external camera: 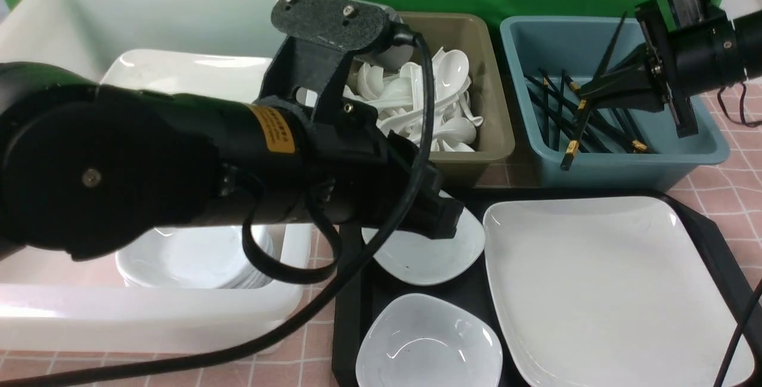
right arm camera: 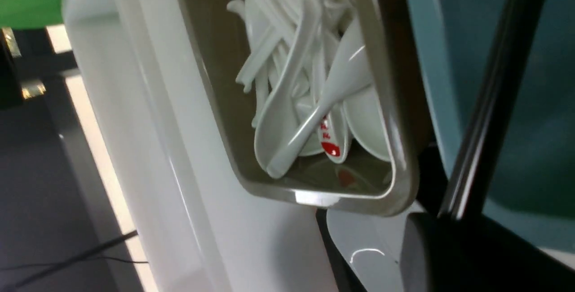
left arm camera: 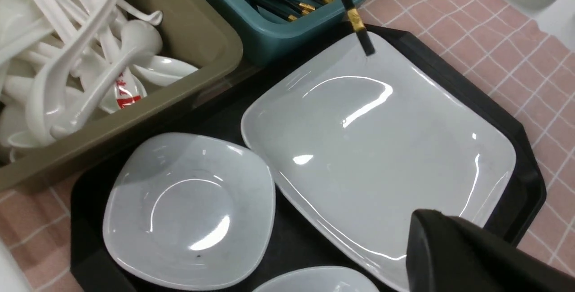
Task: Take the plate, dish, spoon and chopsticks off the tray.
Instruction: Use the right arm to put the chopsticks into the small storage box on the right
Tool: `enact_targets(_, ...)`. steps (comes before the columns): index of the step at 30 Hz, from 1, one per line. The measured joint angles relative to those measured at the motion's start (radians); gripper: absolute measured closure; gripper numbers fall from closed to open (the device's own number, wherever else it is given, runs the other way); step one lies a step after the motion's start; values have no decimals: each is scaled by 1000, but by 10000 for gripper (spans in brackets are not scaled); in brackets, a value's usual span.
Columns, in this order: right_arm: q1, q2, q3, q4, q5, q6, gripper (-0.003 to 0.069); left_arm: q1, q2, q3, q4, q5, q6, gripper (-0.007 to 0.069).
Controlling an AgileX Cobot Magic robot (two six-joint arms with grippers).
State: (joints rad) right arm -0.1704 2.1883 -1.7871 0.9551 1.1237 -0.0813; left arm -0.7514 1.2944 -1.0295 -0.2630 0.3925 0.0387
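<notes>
1. Right end effector (external camera: 589,94): closed on the chopsticks (external camera: 574,137), which are tilted at the near wall of the blue bin (external camera: 625,169).
2. Left end effector (external camera: 446,217): closed, nothing seen in it, over a dish (external camera: 428,256) on the tray (external camera: 348,315).
3. Plate (external camera: 595,292): lies on the tray's right part, with a second dish (external camera: 428,345) near-left.
4. Spoons (external camera: 440,107): heaped in the tan bin (external camera: 497,131).

My front camera looks down over the tray (external camera: 711,235); both wrist cameras sit closer (sharing the tan bin (external camera: 499,119)).
</notes>
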Motion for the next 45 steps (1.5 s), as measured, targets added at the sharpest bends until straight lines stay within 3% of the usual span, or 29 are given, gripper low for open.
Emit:
enact_targets(7, -16, 44, 0, 52, 0, 55, 561, 0, 35, -30, -34, -158, 13, 627)
enact_targets(16, -16, 85, -1, 76, 0, 81, 561, 0, 151, -219, 1, -27, 31, 627)
enact_targets(23, -16, 86, -5, 77, -11, 101, 542, 0, 155, -231, 3, 6, 35, 627)
enact_targets(32, -24, 86, -10, 78, -143, 120, 515, 0, 155, -231, 9, 43, 36, 627)
enact_targets(34, -25, 86, -10, 78, -154, 127, 501, 0, 155, -231, 9, 46, 36, 627)
enact_targets(42, -25, 86, -10, 77, -214, 135, 281, 0, 155, -231, 24, 57, 36, 627)
enact_targets(45, -25, 86, -10, 77, -218, 135, 263, 0, 155, -231, 24, 57, 36, 627)
